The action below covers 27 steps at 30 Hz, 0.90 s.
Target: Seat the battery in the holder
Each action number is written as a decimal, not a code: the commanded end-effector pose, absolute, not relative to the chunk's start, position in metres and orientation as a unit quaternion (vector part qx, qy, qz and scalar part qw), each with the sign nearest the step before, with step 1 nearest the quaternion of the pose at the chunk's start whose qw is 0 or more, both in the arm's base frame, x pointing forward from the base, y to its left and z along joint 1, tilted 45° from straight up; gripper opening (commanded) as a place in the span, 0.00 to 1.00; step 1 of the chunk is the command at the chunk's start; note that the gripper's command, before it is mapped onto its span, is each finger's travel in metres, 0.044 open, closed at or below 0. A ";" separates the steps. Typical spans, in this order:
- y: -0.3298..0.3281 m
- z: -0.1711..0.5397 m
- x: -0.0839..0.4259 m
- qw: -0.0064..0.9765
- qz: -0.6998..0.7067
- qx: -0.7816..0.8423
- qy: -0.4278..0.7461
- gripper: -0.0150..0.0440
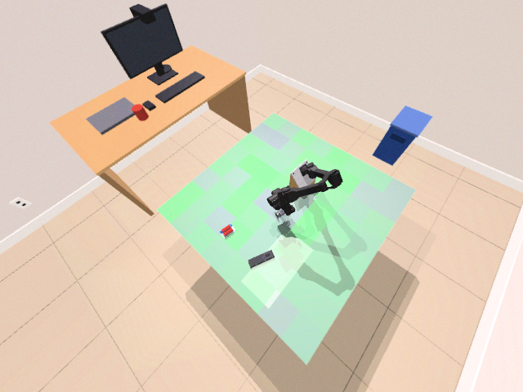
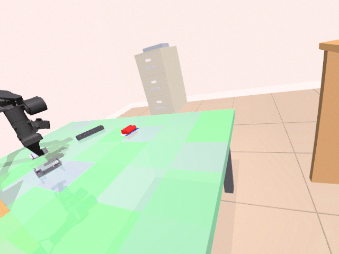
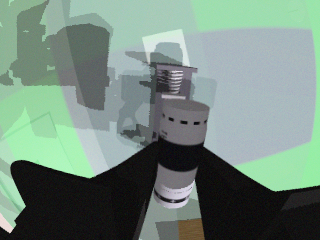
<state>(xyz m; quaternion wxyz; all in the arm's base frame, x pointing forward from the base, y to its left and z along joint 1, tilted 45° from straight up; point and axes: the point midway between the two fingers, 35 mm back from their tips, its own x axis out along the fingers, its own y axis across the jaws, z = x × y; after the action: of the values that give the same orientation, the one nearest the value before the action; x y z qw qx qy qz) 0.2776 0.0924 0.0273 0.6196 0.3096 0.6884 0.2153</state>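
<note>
the gripper (image 3: 175,160) is closed on the battery (image 3: 179,154), its two black fingers pressed against the sides of the grey-and-white cylinder about midway along its length, with the fingers standing only a little apart because the cell fills the gap. in the wrist view the battery points away from the camera, its grey end with a dashed ring raised toward the top of the picture and its white end nearer the wrist. it is lifted off the green table (image 2: 164,191); the exterior view shows the small pale cell (image 2: 33,155) at the tip of the gripper (image 2: 38,152), above the surface and just beside the holder (image 2: 47,167). the holder is a small grey open tray lying flat on a paler square of the table, and in the wrist view its coiled spring (image 3: 171,80) shows just beyond the far end of the battery. whether the battery is lined up with the tray cannot be told. from the top view the arm (image 1: 308,187) reaches from its base near the table's middle toward the near left. well apart from the gripper, a red object on a white and blue card (image 1: 227,230) and a flat dark bar (image 1: 261,258) lie on the table.
</note>
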 end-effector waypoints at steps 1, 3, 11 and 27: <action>0.094 0.032 0.277 0.625 0.225 0.302 0.684 0.40; 0.095 0.031 0.277 0.622 0.226 0.300 0.687 0.40; 0.108 0.018 0.274 0.578 0.244 0.286 0.724 0.40; 0.123 0.003 0.269 0.524 0.262 0.267 0.765 0.40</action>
<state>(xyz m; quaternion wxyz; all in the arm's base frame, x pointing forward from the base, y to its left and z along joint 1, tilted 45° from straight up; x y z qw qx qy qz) 0.2669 0.1219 0.0041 0.5297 0.2690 0.7618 0.2583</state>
